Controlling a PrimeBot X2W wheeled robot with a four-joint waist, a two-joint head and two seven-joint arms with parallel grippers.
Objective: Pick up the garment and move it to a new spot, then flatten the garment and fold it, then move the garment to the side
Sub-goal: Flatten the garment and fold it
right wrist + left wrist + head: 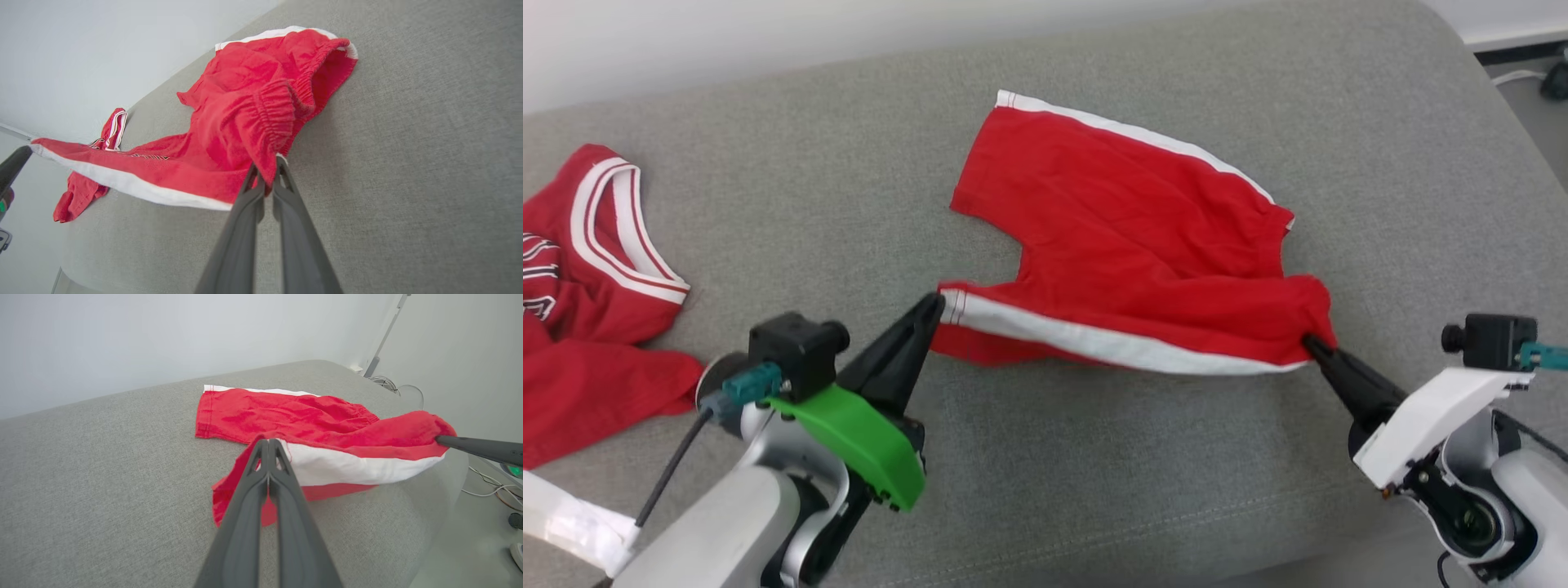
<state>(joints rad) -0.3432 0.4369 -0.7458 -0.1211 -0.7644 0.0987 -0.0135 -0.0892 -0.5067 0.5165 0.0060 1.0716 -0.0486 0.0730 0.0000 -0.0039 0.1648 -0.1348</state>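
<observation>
The garment (1127, 237) is a pair of red shorts with white side stripes, spread across the middle of the grey cushion (1062, 465). Its near leg is lifted and stretched taut between both grippers, while the far leg lies flat. My left gripper (934, 304) is shut on the hem corner of that near leg (286, 451). My right gripper (1311, 341) is shut on the bunched elastic waistband (273, 122). In the left wrist view the right gripper's dark fingers (470, 445) enter from the right edge, holding the cloth.
A second red garment, a jersey with a white-trimmed collar (596, 269), lies crumpled at the cushion's left end. Cables (486, 486) lie on the floor past the cushion's right edge. A pale wall runs behind the cushion.
</observation>
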